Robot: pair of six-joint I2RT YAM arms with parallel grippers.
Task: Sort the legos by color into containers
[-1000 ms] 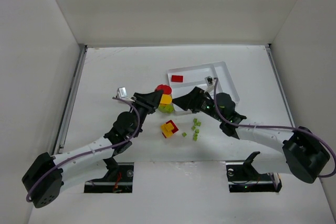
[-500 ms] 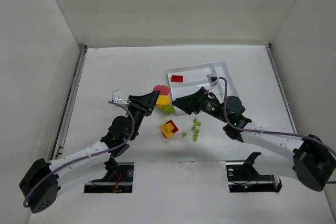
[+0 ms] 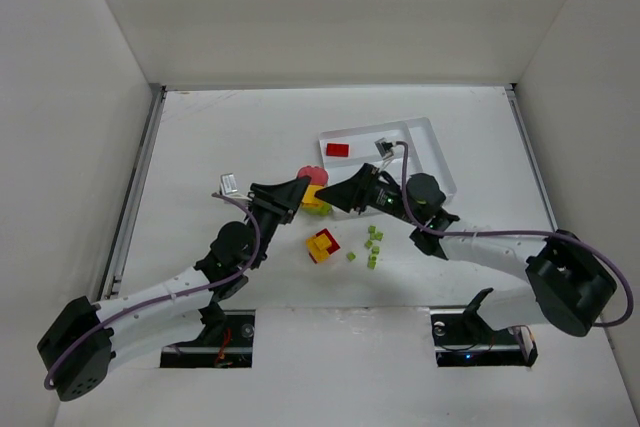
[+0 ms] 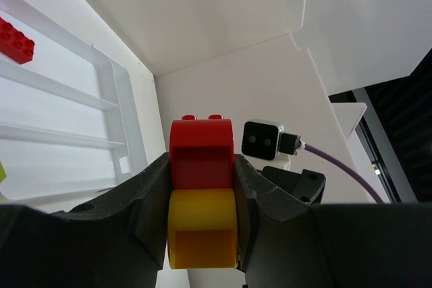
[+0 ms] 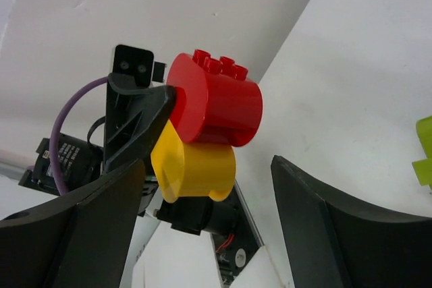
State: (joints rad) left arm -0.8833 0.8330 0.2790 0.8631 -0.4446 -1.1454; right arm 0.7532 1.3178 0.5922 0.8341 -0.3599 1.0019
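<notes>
My left gripper (image 3: 303, 190) is shut on a stack of two legos, a red rounded brick (image 4: 201, 160) on top of a yellow one (image 4: 202, 227), held above the table. In the right wrist view the same red (image 5: 216, 102) and yellow (image 5: 196, 163) stack hangs ahead of my right gripper (image 5: 209, 220). That gripper is open, its fingers (image 5: 88, 227) wide on either side and not touching the stack. A lime-green brick (image 3: 318, 208) lies just below the stack. The white tray (image 3: 432, 152) holds one red brick (image 3: 337, 149) in its end slot.
A joined red and yellow clump (image 3: 322, 244) lies on the table in front of the grippers. Several tiny green cubes (image 3: 373, 243) are scattered to its right. White walls enclose the table on three sides.
My right gripper has edged left, closer to the held stack, and its wrist has turned. The left gripper still holds the red and yellow stack, shifted only slightly.
</notes>
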